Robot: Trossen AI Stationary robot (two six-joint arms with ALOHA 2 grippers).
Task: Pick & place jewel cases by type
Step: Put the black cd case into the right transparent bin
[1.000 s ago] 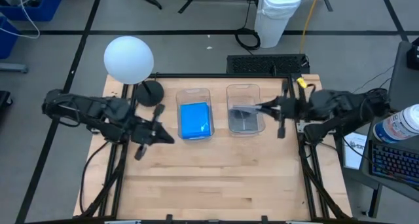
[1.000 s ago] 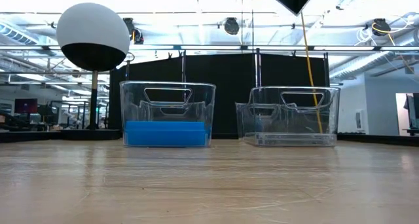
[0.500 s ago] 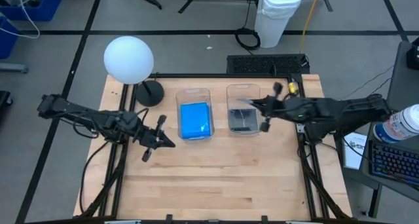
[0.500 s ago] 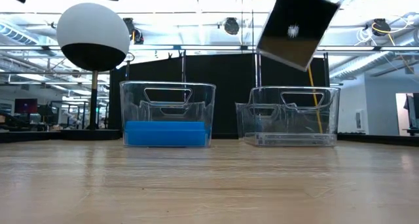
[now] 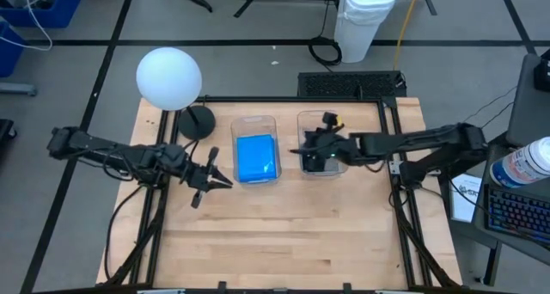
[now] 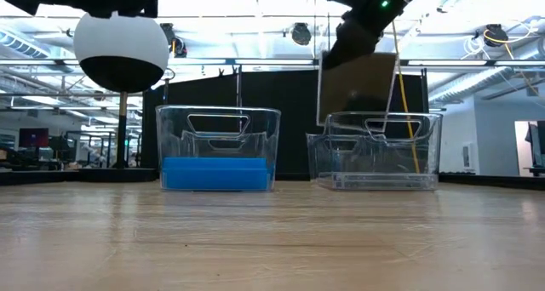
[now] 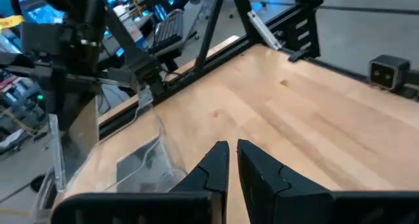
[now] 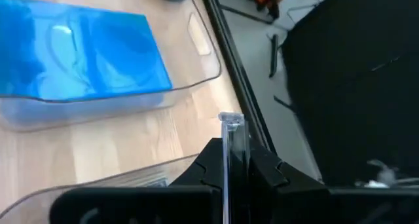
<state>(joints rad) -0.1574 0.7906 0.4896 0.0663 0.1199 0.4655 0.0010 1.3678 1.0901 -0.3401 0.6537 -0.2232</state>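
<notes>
Two end effectors | right [image 8: 229, 160] clamps grey case [image 6: 356, 88] | left [image 7: 232, 160] nearly closed, empty

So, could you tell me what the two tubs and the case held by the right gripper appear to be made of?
Both tubs look like clear, glossy hard plastic: the room shows through their walls. The case in the right gripper seems smoky see-through plastic; its clear edge shows between the fingers. The tabletop looks like pale wood.

Right gripper [image 5: 311, 150] over the grey-case tub [image 5: 321, 144]
</notes>
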